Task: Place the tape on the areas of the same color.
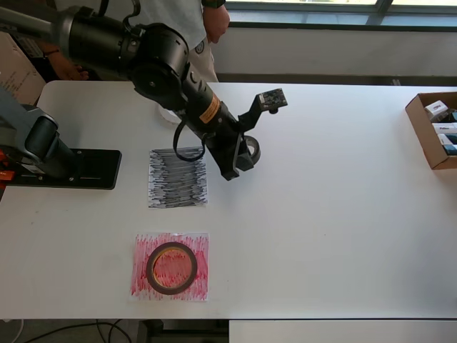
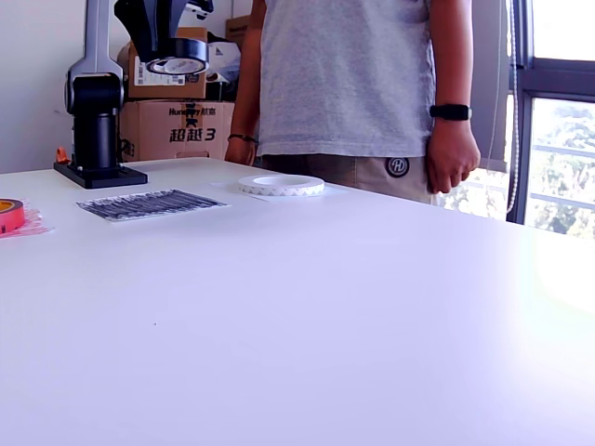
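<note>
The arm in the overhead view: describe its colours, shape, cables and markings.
The arm is glossy black with bulky rounded joints, tapering to a slim black tool. An orange-yellow label sits on the forearm, a black cable loops beneath it, and a small camera module sits on a bracket.

White roll (image 2: 281,185) flat — black patch (image 2: 151,203) bare.

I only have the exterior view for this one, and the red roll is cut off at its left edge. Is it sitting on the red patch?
Observer: Yes. In the overhead view the red roll lies flat, wholly inside the red patch.
Operator: And the raised black roll, is it above the black patch?
Observer: Not squarely. Seen from overhead, it appears just past the patch's right edge.
</note>
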